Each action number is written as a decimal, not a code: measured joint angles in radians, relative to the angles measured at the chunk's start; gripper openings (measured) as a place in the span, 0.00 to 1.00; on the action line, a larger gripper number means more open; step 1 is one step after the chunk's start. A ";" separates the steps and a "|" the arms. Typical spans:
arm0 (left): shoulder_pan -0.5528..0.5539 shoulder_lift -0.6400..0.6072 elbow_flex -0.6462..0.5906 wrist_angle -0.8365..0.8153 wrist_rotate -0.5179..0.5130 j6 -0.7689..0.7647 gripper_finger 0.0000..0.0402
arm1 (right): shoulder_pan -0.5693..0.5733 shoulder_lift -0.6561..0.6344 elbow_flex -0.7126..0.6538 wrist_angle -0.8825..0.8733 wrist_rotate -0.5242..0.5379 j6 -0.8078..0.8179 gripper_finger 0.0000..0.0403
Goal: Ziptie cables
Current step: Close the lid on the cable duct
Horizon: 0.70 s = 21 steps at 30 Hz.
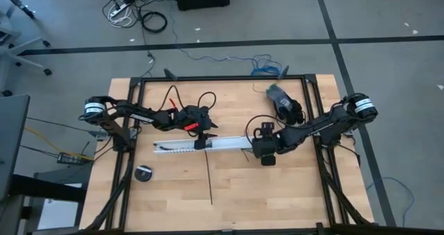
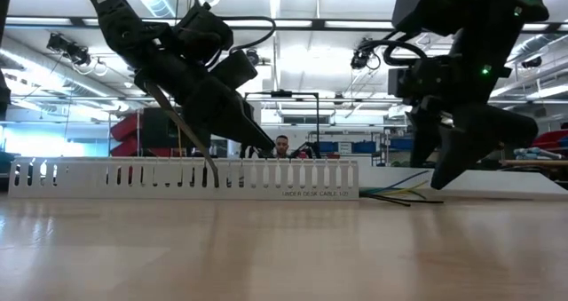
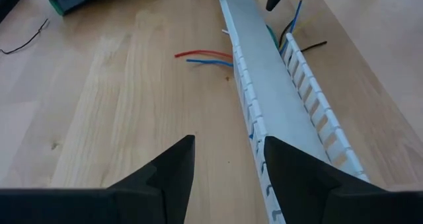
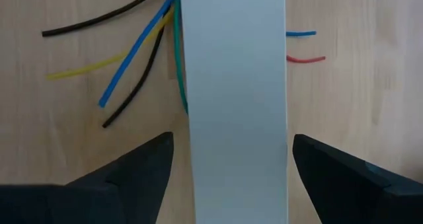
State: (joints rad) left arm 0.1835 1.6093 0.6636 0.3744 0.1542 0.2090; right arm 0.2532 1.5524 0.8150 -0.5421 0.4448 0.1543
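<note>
The white slotted channel (image 1: 201, 145) lies flat across the table's middle. The cables (image 4: 132, 45) run along inside it, and their coloured ends (image 2: 399, 194) fan out onto the wood at its right end. The black ziptie (image 1: 209, 176) sticks up off the table, reaching from the channel toward the near edge. My left gripper (image 3: 228, 174) is open at the channel's middle, one finger (image 3: 301, 178) over the trough and the other beside the far wall. My right gripper (image 4: 228, 178) is open wide above the channel's right end (image 4: 231, 118), a finger clear of it on each side. My left gripper straddles the channel's far wall (image 3: 258, 135), slanting down along the channel from the table's left. Whether either finger touches the wall or the trough, I cannot tell.
A black tape roll (image 1: 144, 172) lies at the near left. A grey-green bundle (image 1: 277, 93) and black gear (image 1: 291, 111) sit at the far right. Black frame rails (image 1: 222, 77) border the table. Bare wood lies in front of the channel on both sides of the ziptie.
</note>
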 joint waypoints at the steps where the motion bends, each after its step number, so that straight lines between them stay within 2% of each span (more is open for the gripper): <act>1: 0.000 0.000 0.000 0.000 0.000 0.000 0.44 | 0.002 0.000 -0.002 0.003 0.006 0.000 0.76; 9: 0.000 0.000 0.000 -0.001 0.000 0.000 0.44 | 0.020 0.000 -0.077 0.072 0.063 0.001 0.76; 15: 0.000 0.000 0.000 -0.001 0.000 0.013 0.44 | 0.041 0.000 -0.080 0.082 0.137 0.001 0.76; 21: 0.000 0.000 0.000 0.000 0.000 0.019 0.44 | 0.042 0.000 -0.080 0.085 0.139 0.024 0.76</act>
State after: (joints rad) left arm 0.1837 1.6093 0.6636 0.3740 0.1541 0.2283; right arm 0.2955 1.5528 0.7349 -0.4576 0.5835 0.1783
